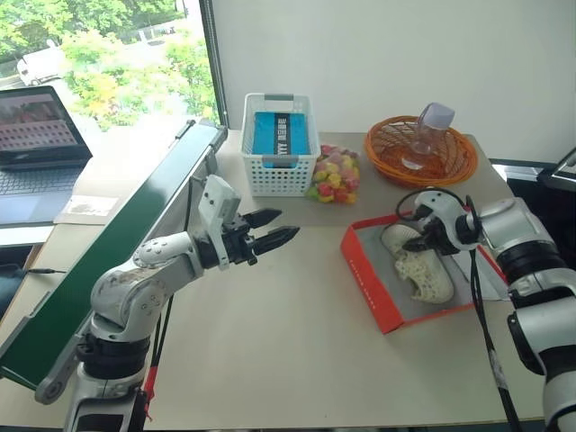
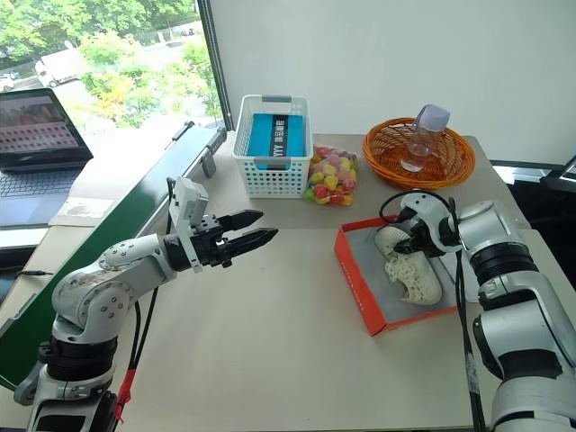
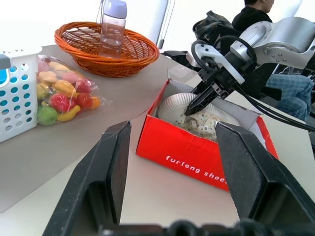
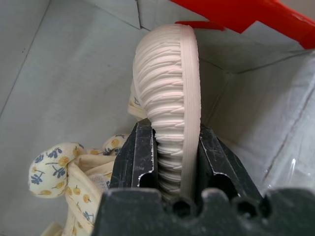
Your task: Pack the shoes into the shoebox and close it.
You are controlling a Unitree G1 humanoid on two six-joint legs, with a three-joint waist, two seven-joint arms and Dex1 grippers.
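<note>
My right gripper (image 4: 170, 162) is clamped on the ribbed sole of one shoe (image 4: 170, 83), inside the shoebox (image 1: 364, 274) beside its mate (image 1: 427, 274), so I should lower it flat before releasing, my left gripper (image 1: 270, 229) waiting apart.

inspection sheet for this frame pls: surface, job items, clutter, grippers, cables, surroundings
surface: beige table.
job's things: red shoebox open; one shoe lies inside, second shoe gripped over it.
clutter: white basket, bag of toy fruit and vegetables, orange basket holding a bottle, green conveyor.
grippers: left gripper open, apart from the box; right gripper shut on the second shoe's sole.
cables: black cable along the right arm.
surroundings: laptop, window, a seated person.
</note>
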